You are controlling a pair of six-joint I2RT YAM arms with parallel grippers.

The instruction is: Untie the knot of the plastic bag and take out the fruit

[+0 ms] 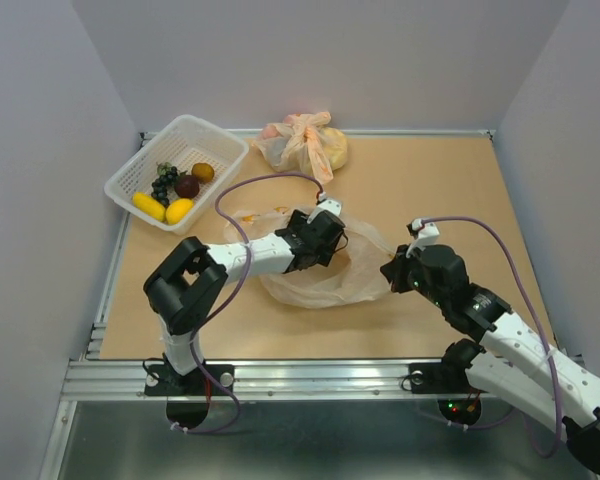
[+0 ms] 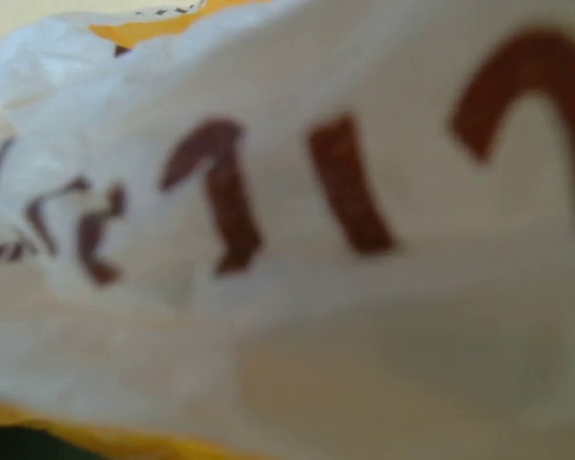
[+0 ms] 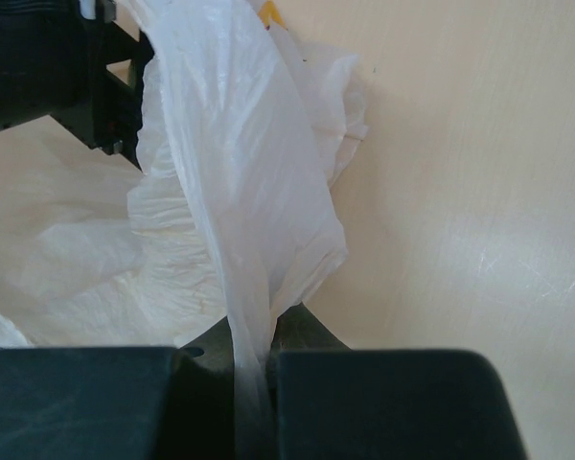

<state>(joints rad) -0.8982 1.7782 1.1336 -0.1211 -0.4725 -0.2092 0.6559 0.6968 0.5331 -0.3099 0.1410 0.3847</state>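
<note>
The plastic bag [image 1: 325, 288] lies slack mid-desk [image 1: 440, 190]. The right claw [image 3: 254, 369] is clamped tight on a strip of its film. The left claw [image 1: 323, 238] is over the bag; I cannot tell how wide it gapes. The fruit [image 1: 176, 190] sits in the white basket [image 1: 195, 128] at the far left corner.

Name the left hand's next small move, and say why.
Probably close the left hand on the bag. It is pressed so close to the plastic bag that its camera shows only blurred printed film, while the right hand pinches the bag's edge and holds it up.
</note>
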